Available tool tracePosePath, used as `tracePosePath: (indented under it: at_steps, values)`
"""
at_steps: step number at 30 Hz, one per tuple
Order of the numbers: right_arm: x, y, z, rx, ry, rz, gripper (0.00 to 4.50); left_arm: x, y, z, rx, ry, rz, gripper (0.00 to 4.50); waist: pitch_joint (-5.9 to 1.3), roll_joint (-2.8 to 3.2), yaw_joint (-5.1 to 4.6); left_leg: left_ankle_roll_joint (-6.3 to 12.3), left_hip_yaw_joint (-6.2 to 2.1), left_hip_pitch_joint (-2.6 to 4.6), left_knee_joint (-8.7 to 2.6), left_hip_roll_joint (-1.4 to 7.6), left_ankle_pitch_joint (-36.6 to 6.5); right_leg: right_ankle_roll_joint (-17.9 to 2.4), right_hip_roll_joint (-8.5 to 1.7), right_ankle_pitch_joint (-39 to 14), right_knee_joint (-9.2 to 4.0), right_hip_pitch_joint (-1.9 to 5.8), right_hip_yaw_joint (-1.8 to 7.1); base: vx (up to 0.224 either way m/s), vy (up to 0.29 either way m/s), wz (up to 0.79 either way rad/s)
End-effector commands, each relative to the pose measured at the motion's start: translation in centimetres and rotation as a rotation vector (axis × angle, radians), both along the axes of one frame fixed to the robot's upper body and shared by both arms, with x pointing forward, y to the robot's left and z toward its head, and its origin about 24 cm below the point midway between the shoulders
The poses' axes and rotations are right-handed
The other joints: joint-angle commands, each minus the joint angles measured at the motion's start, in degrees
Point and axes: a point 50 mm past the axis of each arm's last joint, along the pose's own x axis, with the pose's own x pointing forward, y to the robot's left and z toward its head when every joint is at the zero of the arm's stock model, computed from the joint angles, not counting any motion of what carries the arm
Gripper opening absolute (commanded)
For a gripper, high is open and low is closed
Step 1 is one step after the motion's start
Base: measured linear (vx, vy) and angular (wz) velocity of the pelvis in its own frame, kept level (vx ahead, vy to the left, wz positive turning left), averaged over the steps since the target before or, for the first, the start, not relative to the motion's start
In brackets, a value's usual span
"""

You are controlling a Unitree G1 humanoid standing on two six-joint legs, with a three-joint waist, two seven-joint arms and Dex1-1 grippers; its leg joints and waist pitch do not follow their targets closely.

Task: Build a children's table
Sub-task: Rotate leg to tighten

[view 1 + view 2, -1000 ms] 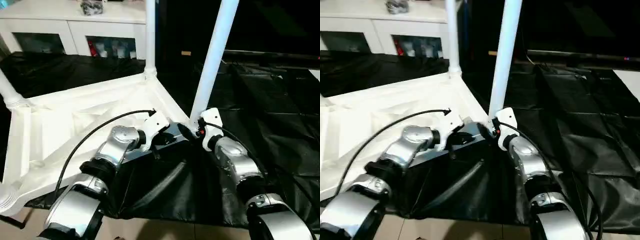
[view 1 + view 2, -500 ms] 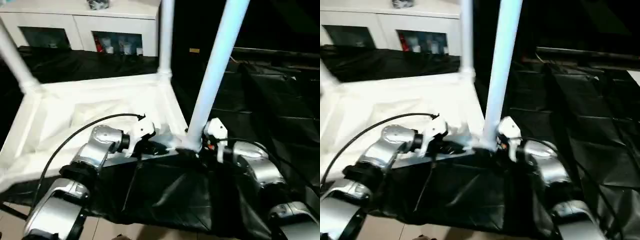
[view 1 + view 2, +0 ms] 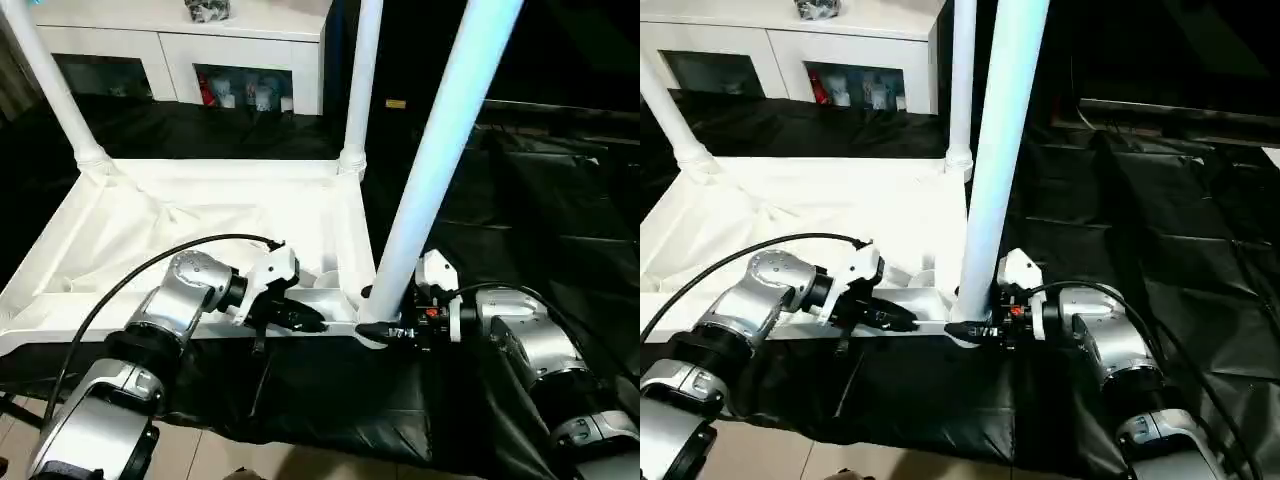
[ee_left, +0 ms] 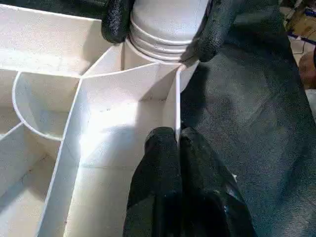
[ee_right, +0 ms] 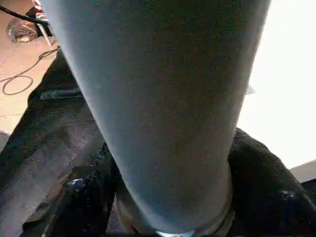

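where the head views look down, the upturned table top (image 3: 200, 215) lies on black sheeting (image 3: 560, 220), legs standing in its corners, the near-right leg (image 3: 440, 160) between both arms. the left wrist view alone shows the left gripper (image 4: 177, 148) pinched shut on the top's thin rim wall. the right wrist view shows the right gripper (image 5: 170, 217) clasping that leg's base, one finger (image 5: 81, 202) each side.
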Motion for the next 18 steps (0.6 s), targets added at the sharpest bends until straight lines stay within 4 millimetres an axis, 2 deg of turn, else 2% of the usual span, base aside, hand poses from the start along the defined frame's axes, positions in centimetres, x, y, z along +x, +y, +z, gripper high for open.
tracePosePath:
  at_steps: [1,5,9,10,11,12,13,14,16,17,18]
  values:
    - [-1.1,0.4,-1.4,-0.023,0.074,0.049,2.79,0.0,-0.5,0.7,-0.02,-0.02,-0.033,0.0,-3.56,-0.26,0.03,4.22,-0.31,0.75,-3.2,1.49,-10.8,-15.3,-2.63,-6.1,-2.54,2.9,1.86,0.0,0.0,0.0]
    - [-1.3,1.3,-1.6,0.058,0.115,-0.023,2.72,0.4,-1.4,0.4,-0.028,-0.072,0.045,0.0,-3.39,-0.35,0.22,4.08,-0.31,0.86,-3.33,1.61,-12.0,-14.6,-2.77,-8.9,-2.88,2.79,1.92,0.0,0.0,0.0]
    - [-0.6,2.5,-2.3,0.056,0.063,-0.187,2.7,0.9,-2.4,-0.1,-0.021,-0.107,0.153,0.0,-2.98,-0.53,0.1,1.81,-0.39,1.2,-3.77,1.65,-15.9,-12.3,-2.99,-17.0,-3.74,2.25,2.02,0.0,0.0,0.0]
    - [0.2,3.2,-2.8,0.041,0.045,-0.326,2.69,1.2,-3.1,-0.3,-0.014,-0.136,0.22,0.0,-2.79,-0.51,-0.19,0.89,-0.65,1.19,-3.97,1.48,-17.1,-11.1,-3.12,-20.8,-4.13,2.26,1.97,0.0,0.0,0.0]
    - [0.6,3.5,-3.0,0.031,0.045,-0.398,2.69,1.4,-3.5,-0.3,-0.009,-0.153,0.249,0.0,-2.49,-0.44,-0.73,-0.25,-0.82,1.32,-4.13,1.38,-19.1,-9.7,-3.18,-25.2,-4.57,1.86,1.97,-0.054,-0.002,-0.04]
    - [0.6,3.5,-3.1,0.03,0.045,-0.405,2.68,1.4,-3.5,-0.3,-0.009,-0.154,0.253,0.0,-2.33,-0.56,-1.05,-0.84,-1.16,1.43,-4.3,1.14,-21.1,-7.6,-3.22,-30.5,-5.15,1.97,1.6,-0.057,0.006,-0.1]
    - [1.4,4.3,-3.7,0.0,0.051,-0.563,2.68,1.9,-4.5,-0.4,-0.004,-0.188,0.338,0.0,-2.36,-0.8,-1.25,-1.07,-1.31,1.3,-4.33,1.11,-21.2,-6.7,-3.28,-31.8,-5.24,2.05,1.57,-0.057,0.006,-0.1]
    - [1.7,4.6,-3.8,-0.009,0.056,-0.618,2.68,2.1,-4.9,-0.3,-0.007,-0.195,0.363,0.0,-2.21,-0.59,-1.75,-1.61,-1.56,1.41,-4.47,0.99,-22.3,-5.5,-3.26,-34.2,-5.61,1.84,1.36,-0.056,0.014,-0.13]
    - [1.9,5.1,-4.0,-0.017,0.053,-0.662,2.68,2.3,-5.4,-0.3,-0.01,-0.209,0.402,0.0,-2.2,-0.69,-2.35,-1.32,-1.72,1.62,-4.23,0.67,-24.2,-3.9,-3.22,-37.2,-6.37,1.65,1.01,-0.052,0.015,-0.1]
    - [2.1,6.2,-4.0,-0.03,0.03,-0.682,2.68,2.5,-6.4,-0.3,-0.014,-0.226,0.436,0.0,-2.16,-0.8,-2.67,-1.1,-1.66,1.77,-4.12,0.62,-25.0,-3.4,-3.13,-38.0,-6.68,1.22,0.96,0.0,0.0,0.0]
    - [2.1,6.3,-4.0,-0.029,0.026,-0.681,2.68,2.5,-6.5,-0.3,-0.015,-0.228,0.435,0.0,-2.15,-0.7,-2.76,-0.86,-1.7,2.01,-4.01,0.51,-25.6,-3.0,-3.08,-38.7,-7.01,1.08,0.75,0.0,0.0,0.0]
